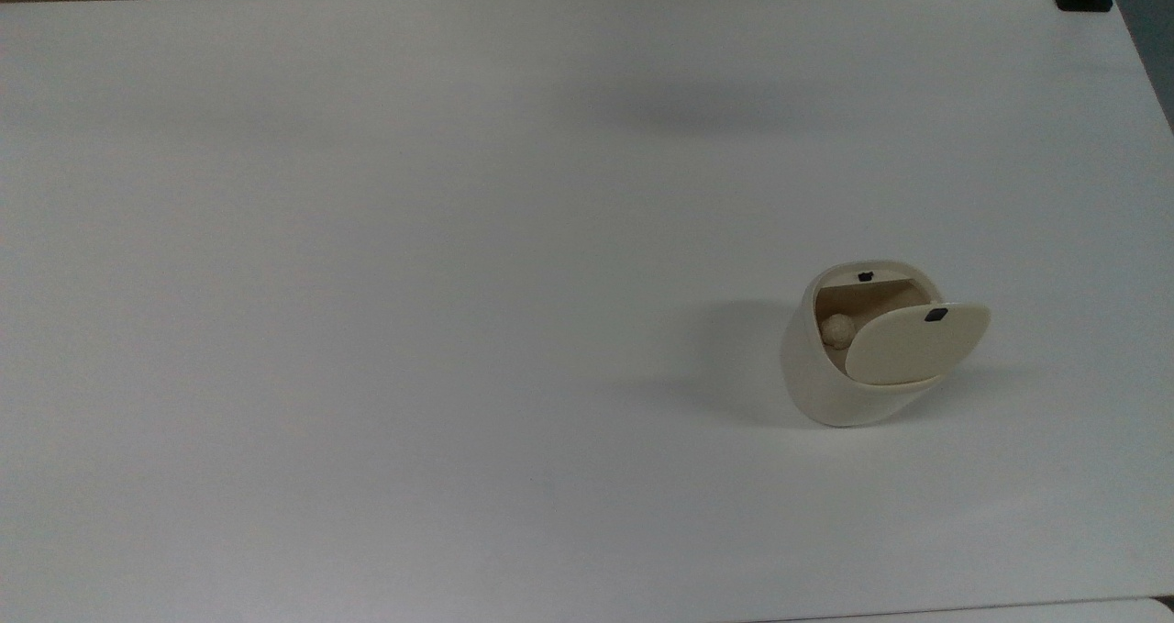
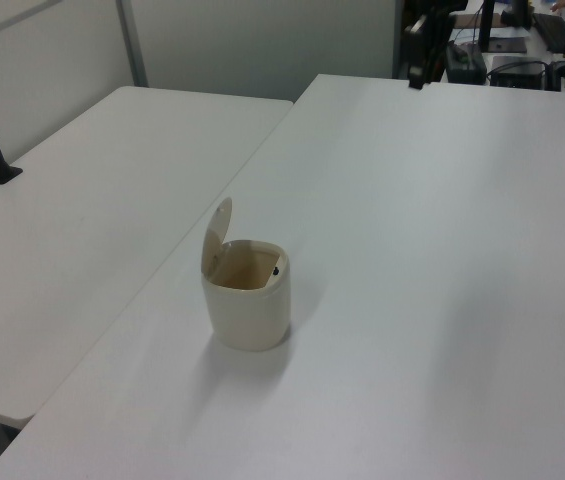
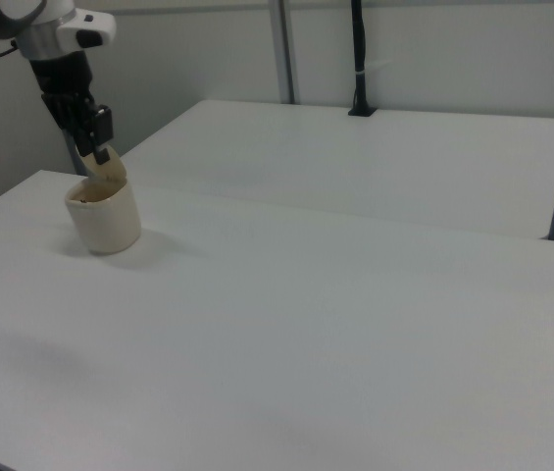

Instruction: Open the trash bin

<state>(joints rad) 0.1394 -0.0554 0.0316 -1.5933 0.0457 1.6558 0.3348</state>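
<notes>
Well, the trash bin is standing upright on the white table, toward the top view's right and a little nearer than the middle. Its lid is standing raised on its hinge, leaving the mouth open, and the small black mark is showing near the lid's free edge. A pale lump is lying inside. In the left view the gripper is hanging over the table's far edge, well apart from the bin, while in the right view it is sitting just above the bin's rim. It is partly open and still opening. A second table is standing beside, on the left view's left
</notes>
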